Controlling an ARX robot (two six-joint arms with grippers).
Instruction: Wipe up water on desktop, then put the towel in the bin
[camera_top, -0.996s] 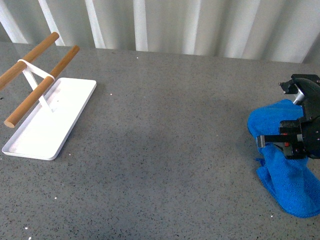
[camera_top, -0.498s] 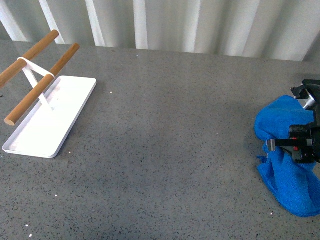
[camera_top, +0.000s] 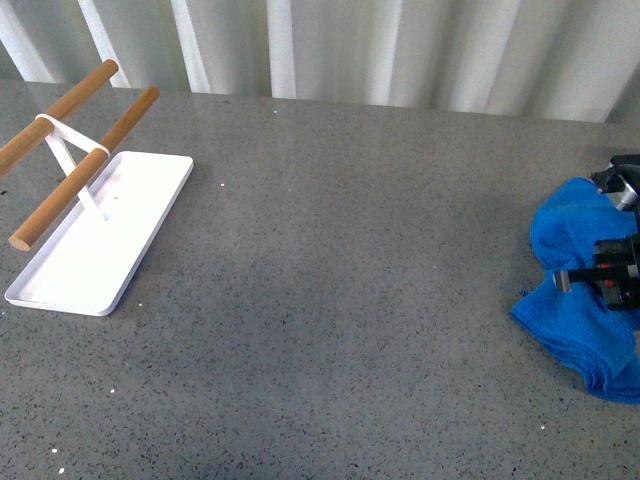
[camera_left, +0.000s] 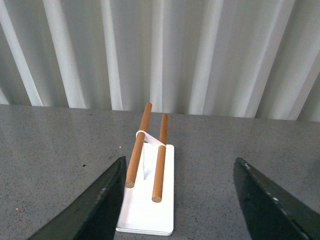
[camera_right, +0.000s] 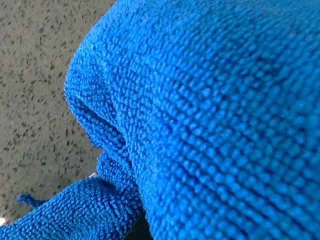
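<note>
Front: right fingers (camera_top: 600, 277) grip the towel (camera_top: 570, 320), which is bunched around them and touching the table (camera_top: 350, 300). I see no water.
Left wrist: left fingers (camera_left: 102, 202) wide, empty.
Right wrist: towel fills most of the frame.
I judge wiping done, binning left.

the right gripper (camera_top: 612, 278) runs off the front view's right edge, its fingertips buried in the towel (camera_top: 572, 322), whose right part is cut off too. the towel fills most of the right wrist view. one wooden rod (camera_top: 75, 97) passes out at the left edge.
</note>
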